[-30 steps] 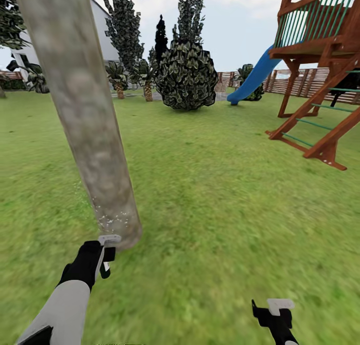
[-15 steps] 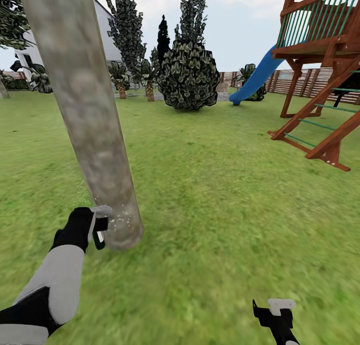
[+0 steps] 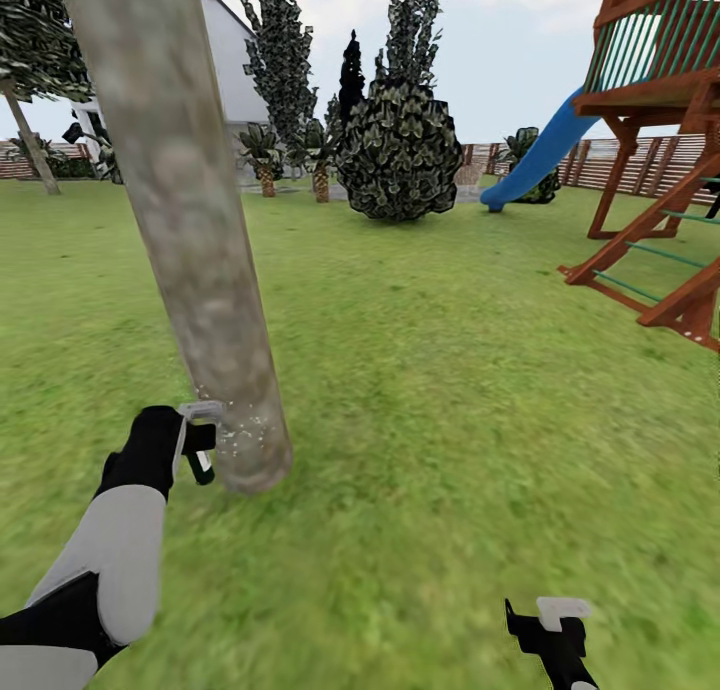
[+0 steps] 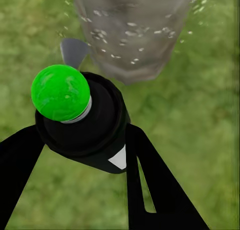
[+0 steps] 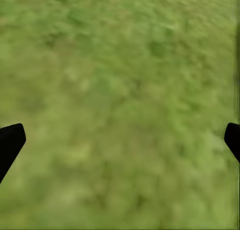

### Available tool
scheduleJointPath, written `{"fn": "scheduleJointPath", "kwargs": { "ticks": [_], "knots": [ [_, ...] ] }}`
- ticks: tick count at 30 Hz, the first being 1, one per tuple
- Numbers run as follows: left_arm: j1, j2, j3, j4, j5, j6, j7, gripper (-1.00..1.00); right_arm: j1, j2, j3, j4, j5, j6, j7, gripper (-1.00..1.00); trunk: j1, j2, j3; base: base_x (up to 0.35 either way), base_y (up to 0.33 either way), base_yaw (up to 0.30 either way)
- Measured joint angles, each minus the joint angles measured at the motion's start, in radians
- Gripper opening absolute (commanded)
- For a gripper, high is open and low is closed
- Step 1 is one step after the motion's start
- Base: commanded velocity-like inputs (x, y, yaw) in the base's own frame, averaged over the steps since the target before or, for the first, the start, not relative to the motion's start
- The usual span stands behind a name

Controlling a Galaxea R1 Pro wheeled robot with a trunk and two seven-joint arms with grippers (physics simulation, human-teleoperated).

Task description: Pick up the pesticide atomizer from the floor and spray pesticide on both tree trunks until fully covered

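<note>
Grey-brown bark of the tree trunk (image 3: 195, 260) carries white pesticide specks (image 4: 116, 42) near its base; just beside that base, the left gripper (image 3: 197, 440) pinches the pesticide atomizer (image 4: 87, 120). Well apart from the trunk, the right gripper (image 5: 120, 140) hangs spread over grass (image 3: 450, 390).

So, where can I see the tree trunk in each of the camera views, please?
Head view: the tree trunk leans across the left half, its base beside the left gripper.
Left wrist view: the trunk's base fills the top, dotted with white pesticide specks, just beyond the atomizer.
Right wrist view: no trunk, just grass.
Shared landmark: the speckled trunk base.
</note>
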Motion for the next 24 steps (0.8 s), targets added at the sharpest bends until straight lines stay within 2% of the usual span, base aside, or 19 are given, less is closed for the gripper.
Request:
{"fn": "scheduleJointPath", "kwargs": {
  "ticks": [1, 3, 5, 15, 24],
  "knots": [
    [0.000, 0.000, -0.003, 0.000, 0.000, 0.000, 0.000, -1.00, 0.000, 0.000, 0.000, 0.000, 0.000, 0.000, 0.000, 1.00, 0.000, 0.000, 0.000, 0.000, -0.272, 0.002],
    [0.001, 0.001, -0.044, 0.000, 0.002, 0.003, 0.001, -1.00, 0.000, 0.000, 0.000, 0.000, 0.000, 0.000, 0.000, 1.00, 0.000, 0.000, 0.000, 0.000, -0.272, 0.001],
    [0.001, 0.008, -0.063, 0.000, 0.002, 0.012, 0.002, -1.00, 0.000, 0.000, 0.000, 0.000, 0.000, 0.000, 0.000, 1.00, 0.000, 0.000, 0.000, 0.000, -0.272, 0.000],
    [0.002, 0.018, -0.056, -0.002, 0.006, 0.018, 0.002, -1.00, 0.000, 0.000, 0.000, 0.000, 0.000, 0.000, 0.000, 1.00, 0.000, 0.000, 0.000, 0.000, -0.272, 0.006],
    [0.000, 0.014, -0.056, -0.002, 0.007, 0.017, 0.003, -1.00, 0.000, 0.002, 0.000, 0.000, 0.000, 0.001, 0.000, 1.00, 0.000, 0.000, 0.000, 0.096, -0.268, 0.238]
  ]
}}
